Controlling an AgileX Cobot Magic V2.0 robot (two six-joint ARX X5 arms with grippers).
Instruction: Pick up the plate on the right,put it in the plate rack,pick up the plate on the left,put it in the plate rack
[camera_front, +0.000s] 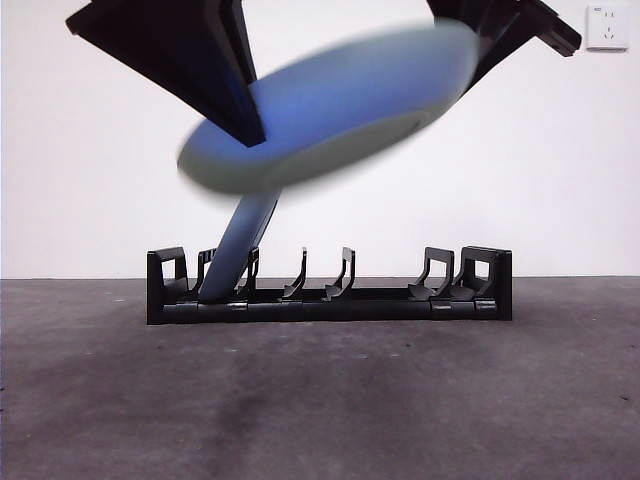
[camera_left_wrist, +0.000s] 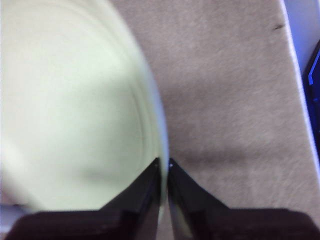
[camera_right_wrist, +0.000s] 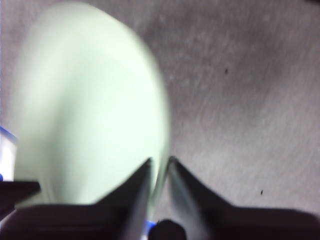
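1. Front view: one plate (camera_front: 235, 250) leans in the plate rack (camera_front: 330, 300) at 9 o'clock; a blurred second plate (camera_front: 340, 105) hangs above.
2. Left wrist: left gripper (camera_left_wrist: 164, 164) pinches a plate rim (camera_left_wrist: 159, 150).
3. Right wrist: right gripper (camera_right_wrist: 160, 162) clamps a plate rim too. Probably stiff, slippery, breakable; edge grip suits.

Bkgd: plain white wall (camera_front: 560, 180) behind the bench, evenly lit, no marks. White wall socket (camera_front: 607, 27) high up, above the bench's right end. Bench (camera_front: 400, 400) top: dark grey, matte, slightly mottled, w/ soft diffuse shadows near the middle. Wrist views: same surface looks speckled.
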